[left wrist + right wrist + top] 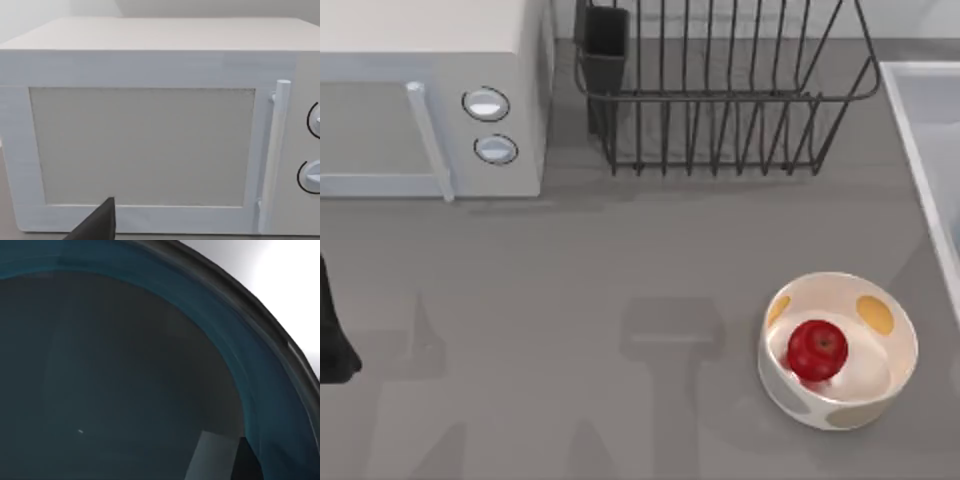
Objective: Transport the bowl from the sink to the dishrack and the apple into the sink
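The bowl (pixel 125 370) is seen at very close range in the right wrist view: a teal-blue curved wall with a darker rim and a shaded interior. Judged from its appearance, it is a rigid, glazed vessel, probably smooth and therefore slippery, moderately heavy for its size, and liable to chip if knocked against the dishrack (pixel 720 100) bars. The rim is the practical place to take hold, with one finger inside the wall and one outside; a grasp across the full width is unlikely to fit.

A pale strip and a dark strip (pixel 248 460) stand against the inner wall of the bowl. These may be parts of the right gripper, but that cannot be confirmed, and whether the right gripper is apart, together or clamped on the rim cannot be told. The camera position suggests the right gripper is directly at or inside the bowl.

The sink (pixel 920 120) lies just beside the dishrack, at the desk edge. Pale surface beyond the bowl rim is consistent with the bowl resting in that basin.

The apple (pixel 817 349) sits in a white spotted bowl (pixel 880 385) on the desk (pixel 620 270), well in front of the dishrack.

The left arm (pixel 332 340) is parked in front of the microwave (pixel 150 125), far from the dishrack. One dark fingertip (pixel 97 225) is visible; the left gripper's state cannot be told.
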Controlling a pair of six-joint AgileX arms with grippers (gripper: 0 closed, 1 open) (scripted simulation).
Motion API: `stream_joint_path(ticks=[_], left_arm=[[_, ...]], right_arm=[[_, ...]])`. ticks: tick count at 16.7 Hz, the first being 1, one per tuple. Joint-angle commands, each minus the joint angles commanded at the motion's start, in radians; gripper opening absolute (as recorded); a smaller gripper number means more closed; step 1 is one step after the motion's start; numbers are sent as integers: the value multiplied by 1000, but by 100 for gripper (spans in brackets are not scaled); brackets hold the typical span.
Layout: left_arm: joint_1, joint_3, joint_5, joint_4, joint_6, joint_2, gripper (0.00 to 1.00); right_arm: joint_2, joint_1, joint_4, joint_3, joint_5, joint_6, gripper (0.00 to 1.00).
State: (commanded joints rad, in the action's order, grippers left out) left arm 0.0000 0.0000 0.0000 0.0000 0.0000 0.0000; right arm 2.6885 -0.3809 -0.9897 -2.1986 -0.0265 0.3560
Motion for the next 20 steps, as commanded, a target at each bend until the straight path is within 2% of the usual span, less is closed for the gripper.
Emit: stream_joint_path(ticks=[5,15,20], left_arm=[[0,0,0,0,0,0,100],[0,0,0,0,0,0,100],[0,0,0,0,0,0,100]], right_arm=[[-212,-83,-129,120,-9,84,0],[-1033,-352,-514,479,-42,366,0],[-1165,-413,-612,570,-46,427,0]])
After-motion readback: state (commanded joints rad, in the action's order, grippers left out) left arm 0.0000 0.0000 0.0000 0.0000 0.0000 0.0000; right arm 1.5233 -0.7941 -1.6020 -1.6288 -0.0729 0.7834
